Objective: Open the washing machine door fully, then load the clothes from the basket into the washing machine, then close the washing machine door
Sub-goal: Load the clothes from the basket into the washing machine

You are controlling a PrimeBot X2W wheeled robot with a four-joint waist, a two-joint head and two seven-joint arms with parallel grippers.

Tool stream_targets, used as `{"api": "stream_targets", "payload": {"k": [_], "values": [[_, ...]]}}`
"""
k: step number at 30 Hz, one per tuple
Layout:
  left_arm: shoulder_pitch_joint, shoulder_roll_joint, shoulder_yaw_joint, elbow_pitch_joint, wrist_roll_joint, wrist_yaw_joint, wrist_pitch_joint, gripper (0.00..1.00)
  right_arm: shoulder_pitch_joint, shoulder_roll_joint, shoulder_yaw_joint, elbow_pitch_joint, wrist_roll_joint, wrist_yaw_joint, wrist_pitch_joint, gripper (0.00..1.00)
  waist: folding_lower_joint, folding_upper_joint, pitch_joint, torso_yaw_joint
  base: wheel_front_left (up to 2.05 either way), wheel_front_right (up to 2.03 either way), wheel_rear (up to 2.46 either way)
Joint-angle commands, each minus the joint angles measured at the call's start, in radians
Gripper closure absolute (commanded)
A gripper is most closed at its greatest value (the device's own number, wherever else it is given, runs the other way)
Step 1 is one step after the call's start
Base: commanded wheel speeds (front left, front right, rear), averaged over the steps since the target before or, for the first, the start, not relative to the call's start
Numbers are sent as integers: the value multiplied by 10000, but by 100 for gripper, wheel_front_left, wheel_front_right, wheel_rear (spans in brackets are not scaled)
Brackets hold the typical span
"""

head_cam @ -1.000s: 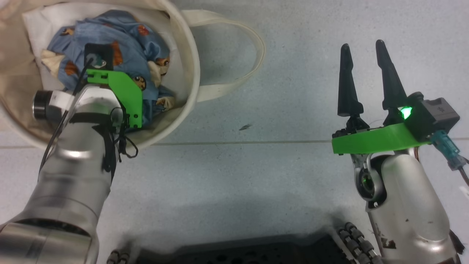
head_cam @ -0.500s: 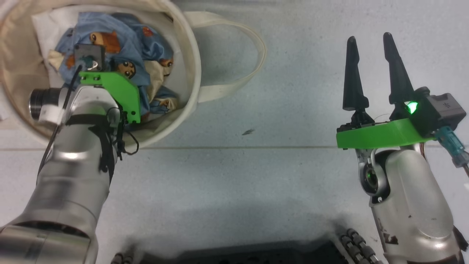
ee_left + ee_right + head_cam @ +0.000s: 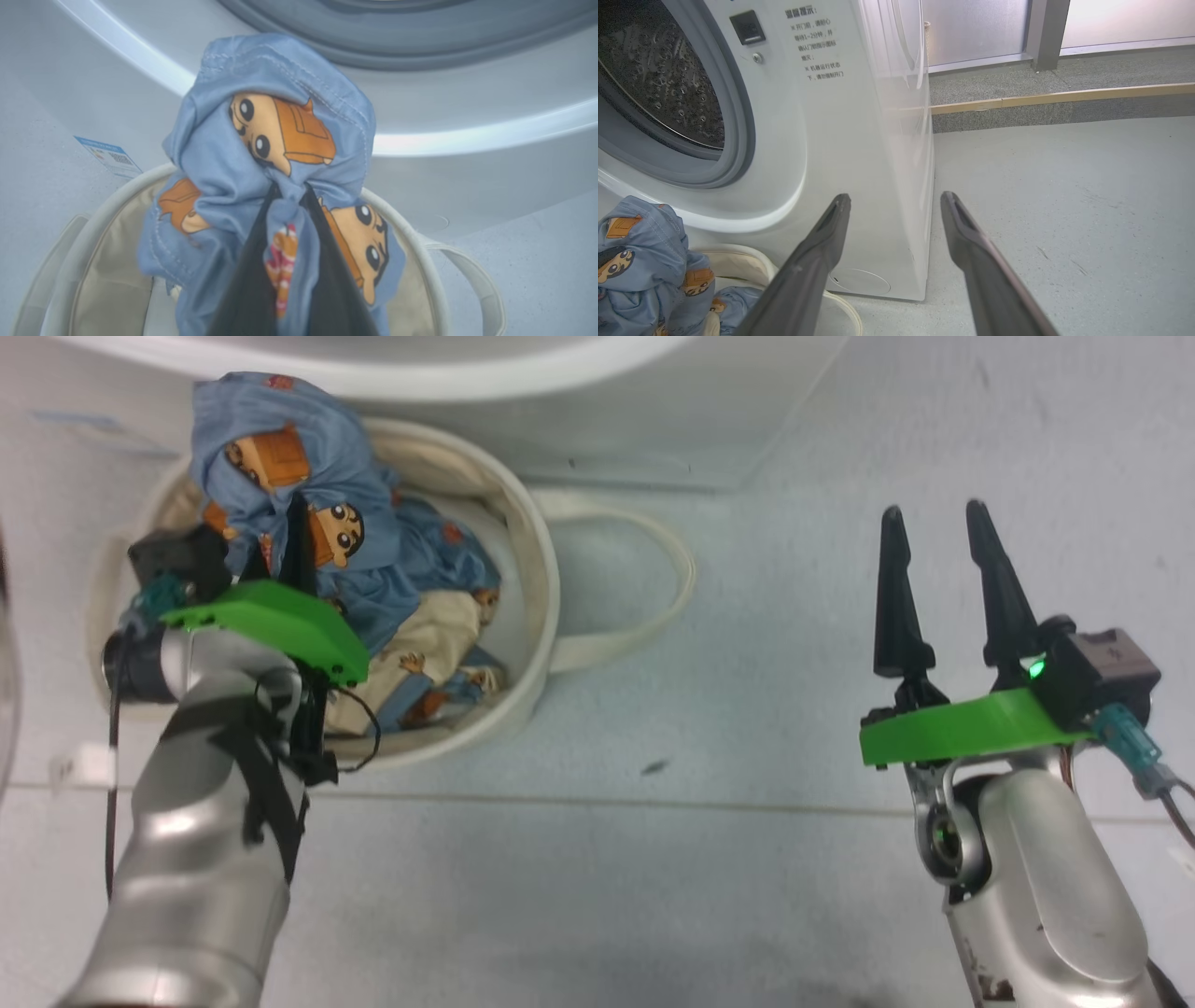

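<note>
The clothes (image 3: 280, 84) hide the left end effector's (image 3: 288, 189) tips, pinched on them over the basket (image 3: 549, 607). Right end effector (image 3: 934, 511): wide.

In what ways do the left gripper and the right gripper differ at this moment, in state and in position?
The left gripper has its jaws shut on the blue clothes; the right gripper has its jaws open and holds nothing. The left gripper is above the basket, in front of the washing machine; the right gripper is above the bare floor. Both have two long dark fingers.
</note>
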Motion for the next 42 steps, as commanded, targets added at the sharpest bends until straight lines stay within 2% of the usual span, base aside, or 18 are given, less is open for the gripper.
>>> {"api": "stream_targets", "payload": {"k": [1, 2, 3, 12, 17, 29, 42], "values": [[600, 345, 427, -656, -33, -100, -114, 100, 306, 41, 177, -234, 91, 2, -122, 0, 2, 0, -831, 220, 0, 0, 0], [1213, 261, 725, -1538, 69, -267, -115, 100, 464, 41, 174, -185, 174, 2, -122, 0, 2, 0, -1227, 266, 0, 0, 0], [1213, 261, 725, -1538, 69, -267, -115, 100, 464, 41, 174, -185, 174, 2, -122, 0, 2, 0, -1227, 266, 0, 0, 0], [3762, -194, 1847, -4957, 486, -1091, -117, 100, 1143, 41, 177, -3, 593, 2, -122, 0, 2, 0, -2628, 258, 0, 0, 0], [4951, -235, 1772, -6047, 224, -1371, -117, 100, 1480, 41, 145, 94, 835, 2, -122, 0, 2, 0, -3295, 134, 0, 0, 0], [6552, -239, 1369, -7565, -418, -1116, -118, 100, 2044, 41, 126, 225, 1098, 2, -122, 0, 2, 0, -4223, -24, 0, 0, 0], [6375, -240, 1269, -7952, -324, -916, -118, 100, 1917, 41, 130, 110, 1038, 2, -122, 0, 2, 0, -3742, -90, 0, 0, 0]]}}
